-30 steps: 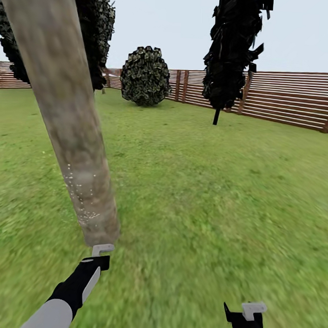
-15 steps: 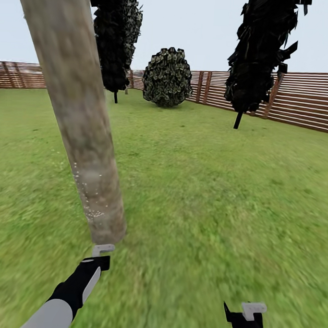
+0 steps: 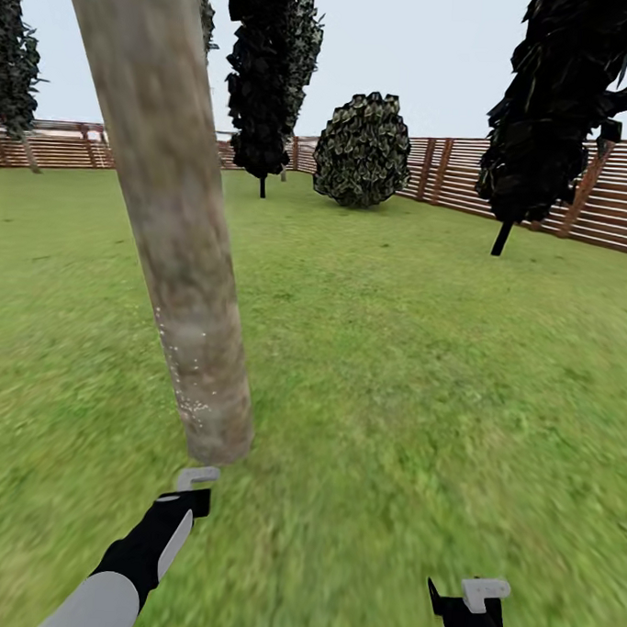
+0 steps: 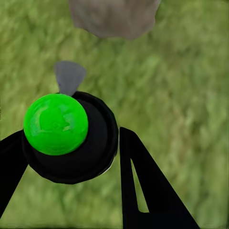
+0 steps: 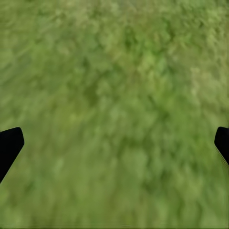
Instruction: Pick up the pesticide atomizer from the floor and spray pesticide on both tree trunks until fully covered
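Observation:
A thick grey-brown mottled tree trunk leans across the head view, with whitish specks of pesticide dotted low on its left side. My left gripper sits just in front of the trunk's base. It is shut on the pesticide atomizer, a round black body with a bright green top and a grey nozzle pointing at the trunk. My right gripper hangs low at the right over grass, open and holding nothing, its fingers spread wide apart.
Green lawn stretches all around. A round leafy bush and thin dark trees stand far off. A brown slatted fence rings the back and right.
The whole view has shifted: trunk, bush and dark trees all slid rightward in the picture, so the camera has turned left. Both arms keep their place in the view.

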